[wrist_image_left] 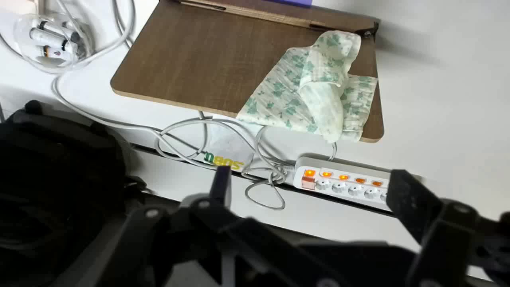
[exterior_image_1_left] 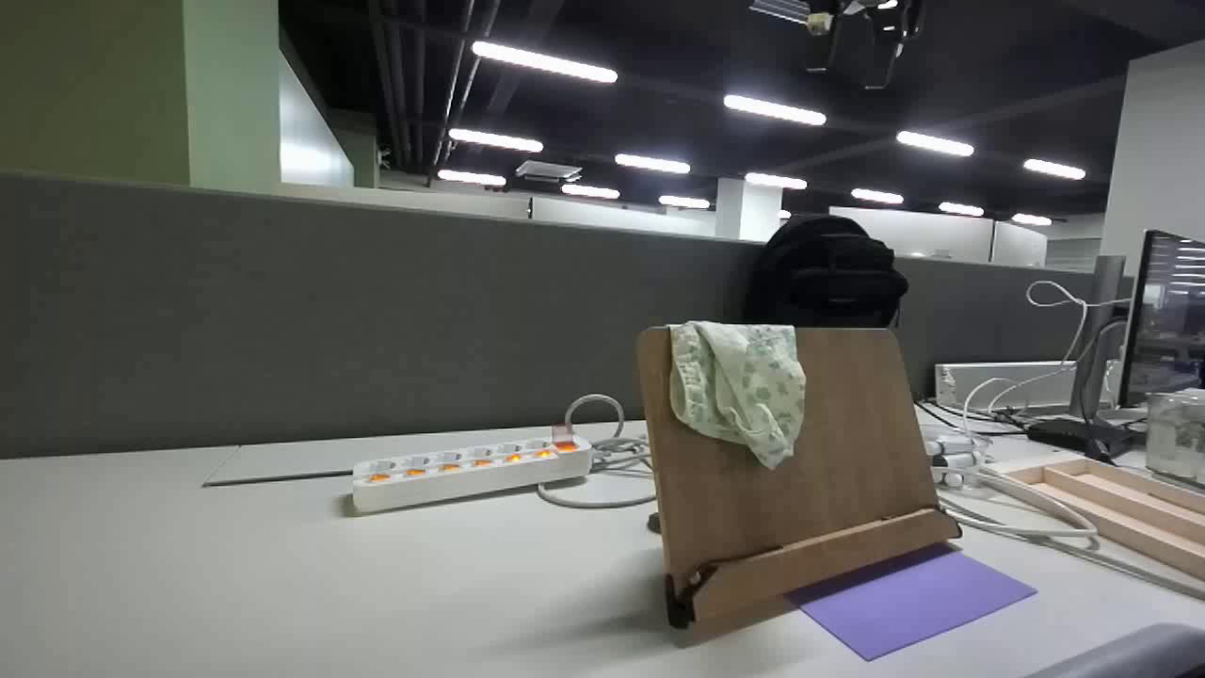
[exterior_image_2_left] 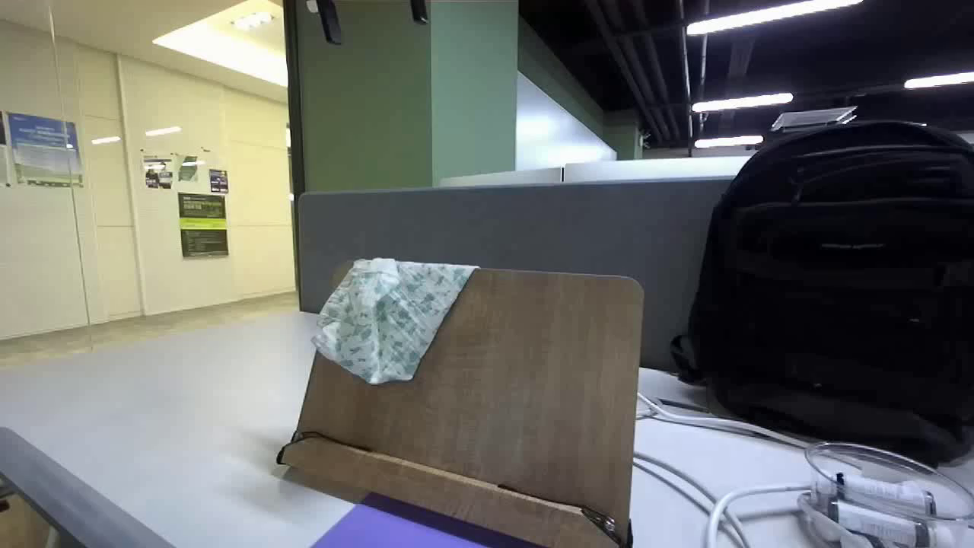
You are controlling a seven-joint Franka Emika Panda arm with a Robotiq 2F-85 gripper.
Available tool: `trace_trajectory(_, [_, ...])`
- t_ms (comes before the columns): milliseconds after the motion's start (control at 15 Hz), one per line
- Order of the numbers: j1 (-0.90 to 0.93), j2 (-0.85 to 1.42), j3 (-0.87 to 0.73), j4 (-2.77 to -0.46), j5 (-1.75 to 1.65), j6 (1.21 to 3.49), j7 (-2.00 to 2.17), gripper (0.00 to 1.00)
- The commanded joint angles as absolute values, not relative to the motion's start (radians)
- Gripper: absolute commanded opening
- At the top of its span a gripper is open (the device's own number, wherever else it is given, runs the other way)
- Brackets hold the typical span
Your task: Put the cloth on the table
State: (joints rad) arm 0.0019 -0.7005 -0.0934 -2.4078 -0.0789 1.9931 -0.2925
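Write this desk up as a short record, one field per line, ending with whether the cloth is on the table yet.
cloth: pale with green print, hanging from the top edge down the front of the stand
stand: wooden, tilted back, standing on the table
gripper: open, raised above the table, holding nothing
purple sheet: flat on the table, partly hidden by the stand
power strip: white, switches glowing orange
backpack: black, behind the stand in both exterior views
cloth on the table: not yet

We see crinkled cloth and a smooth wood-grained stand. To us the bench looks matt, the power strip plastic.
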Motion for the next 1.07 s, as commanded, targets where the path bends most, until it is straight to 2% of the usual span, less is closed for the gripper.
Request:
trace_trajectory(0, [0.008,-0.7,-0.098,-2.405,-0.083,1.991,-0.289,1.0])
trace_trajectory(1000, [0.009,-0.683,-0.092,-2.427,-0.088,2.017,-0.285,1.0])
